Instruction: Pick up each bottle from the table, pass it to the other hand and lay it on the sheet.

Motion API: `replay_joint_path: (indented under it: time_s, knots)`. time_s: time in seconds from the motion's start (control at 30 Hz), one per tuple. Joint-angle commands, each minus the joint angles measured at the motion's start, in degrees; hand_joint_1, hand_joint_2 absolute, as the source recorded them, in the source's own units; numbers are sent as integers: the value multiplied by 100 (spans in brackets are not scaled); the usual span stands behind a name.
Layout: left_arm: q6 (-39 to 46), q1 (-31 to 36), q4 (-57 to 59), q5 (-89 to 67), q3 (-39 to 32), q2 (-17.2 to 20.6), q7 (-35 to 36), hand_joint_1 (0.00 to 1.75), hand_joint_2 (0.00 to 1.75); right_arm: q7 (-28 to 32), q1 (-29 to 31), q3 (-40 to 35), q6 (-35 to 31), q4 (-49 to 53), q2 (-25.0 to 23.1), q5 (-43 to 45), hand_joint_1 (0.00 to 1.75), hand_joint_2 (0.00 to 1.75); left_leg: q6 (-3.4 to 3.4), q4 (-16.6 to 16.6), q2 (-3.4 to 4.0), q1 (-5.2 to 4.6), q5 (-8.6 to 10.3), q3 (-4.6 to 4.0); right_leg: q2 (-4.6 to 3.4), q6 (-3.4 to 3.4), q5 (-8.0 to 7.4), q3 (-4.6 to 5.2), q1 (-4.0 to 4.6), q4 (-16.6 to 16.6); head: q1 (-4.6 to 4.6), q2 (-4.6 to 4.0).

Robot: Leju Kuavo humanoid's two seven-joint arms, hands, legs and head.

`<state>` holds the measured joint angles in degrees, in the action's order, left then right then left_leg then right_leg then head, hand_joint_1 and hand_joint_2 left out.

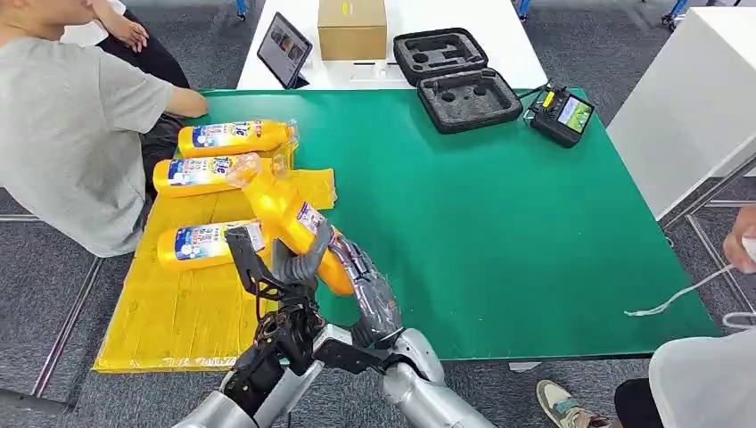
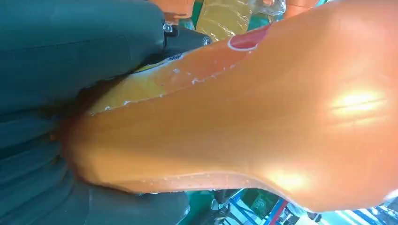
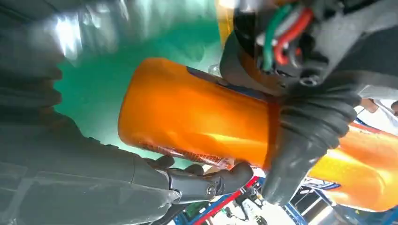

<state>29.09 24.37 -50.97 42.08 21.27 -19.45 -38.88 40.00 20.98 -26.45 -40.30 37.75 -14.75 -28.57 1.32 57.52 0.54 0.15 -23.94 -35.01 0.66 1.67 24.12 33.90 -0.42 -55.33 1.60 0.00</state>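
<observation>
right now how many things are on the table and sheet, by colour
yellow bottles: 4, three lying on the sheet, one held in both hands
black foam case: 1
black remote: 1
total: 6

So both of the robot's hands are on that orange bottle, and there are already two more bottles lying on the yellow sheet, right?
Nearly. Both hands, left and right, do hold the orange bottle, but the head view shows three bottles on the yellow sheet, not two: one, another and a third.
</observation>
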Motion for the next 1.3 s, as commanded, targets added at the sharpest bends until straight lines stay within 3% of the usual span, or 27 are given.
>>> replay_joint_path:
  time_s: [0.03, 0.1, 0.3, 0.47, 0.6, 0.7, 0.8, 0.97, 1.17, 1.3]
  knots:
    - [310, 182, -22, -578, -29, 108, -112, 175, 175, 0, 36, -143, 30, 93, 228, 545, 0, 175, -8, -2, -10, 4, -9, 27, 1, -6, 10, -29, 2, 2, 0, 0]
    - [613, -55, -540, -1820, -143, 191, -112, 175, 175, 0, -8, -192, 30, 245, 348, 974, 0, 175, -8, -2, -7, 2, -8, 25, -2, -5, 9, -24, 1, 1, 0, 0]
    - [664, -132, -681, -2292, -216, 257, -112, 175, 175, 0, -55, -168, 30, 395, 390, 1138, 0, 175, -5, -5, 0, 1, -5, 15, -5, -3, 3, -16, 0, 4, -2, 0]
    - [935, -322, -1087, -3339, -323, 574, -112, 175, 175, 0, -200, -191, 54, 962, 545, 1740, 0, 175, -11, -6, 1, 2, -10, 27, -10, -8, 9, -25, 1, 2, -2, 0]
    - [1091, -709, -1595, -5195, -690, 807, -112, 175, 175, 0, -287, -443, 62, 1189, 677, 2038, 0, 175, -10, -10, 18, 0, -11, 31, -27, -7, 5, -23, -1, 3, -2, 0]
    - [1091, -993, -1839, -7351, -1378, 778, -112, 175, 175, 0, -334, -483, 83, 1239, 743, 2205, 0, 175, -8, -13, 22, 1, -12, 32, -30, -7, 4, -23, 0, 8, -2, 0]
    - [1091, -1150, -1894, -8497, -1780, 743, -112, 175, 175, 0, -388, -436, 122, 1298, 800, 2305, 0, 175, -8, -9, 18, 3, -13, 30, -26, -6, 7, -24, 1, 5, -2, 0]
    - [1091, -1227, -1694, -9087, -1995, 687, -112, 175, 175, 0, -445, -386, 204, 1325, 839, 2371, 0, 175, -9, -11, 7, 3, -11, 34, -15, -7, 8, -29, 0, 6, -2, 0]
    - [1091, -1180, -1527, -10706, -2744, 318, 23, 175, 175, 0, -537, -355, 368, 1337, 832, 2448, 0, 175, -11, 1, -4, 6, -21, 37, -8, -9, 20, -37, 3, -3, 0, 0]
    - [1091, -1180, -1527, -10706, -2744, 318, 23, 175, 175, 0, -537, -355, 368, 1337, 832, 2448, 0, 175, -6, -5, -2, 2, -6, 12, -3, -4, 7, -11, 1, 2, -2, 0]
